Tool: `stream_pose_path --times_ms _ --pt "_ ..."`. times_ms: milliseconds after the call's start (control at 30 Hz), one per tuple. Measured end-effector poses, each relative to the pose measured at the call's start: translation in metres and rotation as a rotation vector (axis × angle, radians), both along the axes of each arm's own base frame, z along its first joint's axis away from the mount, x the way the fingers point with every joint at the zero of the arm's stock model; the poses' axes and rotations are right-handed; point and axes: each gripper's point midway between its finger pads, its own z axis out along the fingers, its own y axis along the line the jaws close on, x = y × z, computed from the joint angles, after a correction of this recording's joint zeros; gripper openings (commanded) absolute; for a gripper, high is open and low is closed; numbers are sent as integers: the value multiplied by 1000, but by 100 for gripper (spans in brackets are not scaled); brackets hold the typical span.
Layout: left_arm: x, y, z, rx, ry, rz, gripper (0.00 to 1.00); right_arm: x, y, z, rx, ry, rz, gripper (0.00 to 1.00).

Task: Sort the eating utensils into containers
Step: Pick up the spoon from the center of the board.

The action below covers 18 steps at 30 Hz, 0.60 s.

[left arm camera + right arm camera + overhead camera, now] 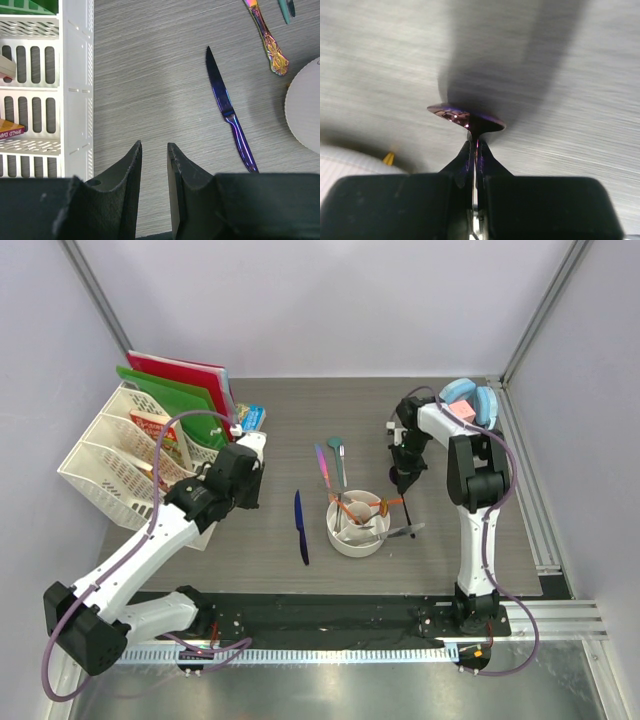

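The white round cup [344, 542] stands mid-table and holds orange pieces [362, 508] and a silver piece [402, 531]. My right gripper [402, 480] hangs just right of and behind the cup, shut on a thin purple spoon [465, 116] whose bowl sticks out past the fingertips above the table. The right gripper [472, 145] has the cup's rim [350, 162] at its lower left. A dark blue knife [301, 527] lies left of the cup; it also shows in the left wrist view [227, 110]. An iridescent piece [323, 466] and a teal piece [338, 455] lie behind the cup. My left gripper [154, 146] is open and empty, left of the knife.
A large white lattice file rack [110, 465] with red and green folders stands at the left, close beside my left arm; its wall shows in the left wrist view [75, 90]. A light blue bowl with a pink cube [470, 403] sits at the back right corner.
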Motion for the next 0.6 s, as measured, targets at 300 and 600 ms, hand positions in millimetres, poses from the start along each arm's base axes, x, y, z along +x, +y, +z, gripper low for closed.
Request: stream_pose_path --times_ms 300,600 --pt "1 -1 -1 -1 3 3 28 47 -32 11 -88 -210 -83 1" --pt "6 -4 -3 -11 5 22 28 46 -26 46 -38 -349 -125 1"
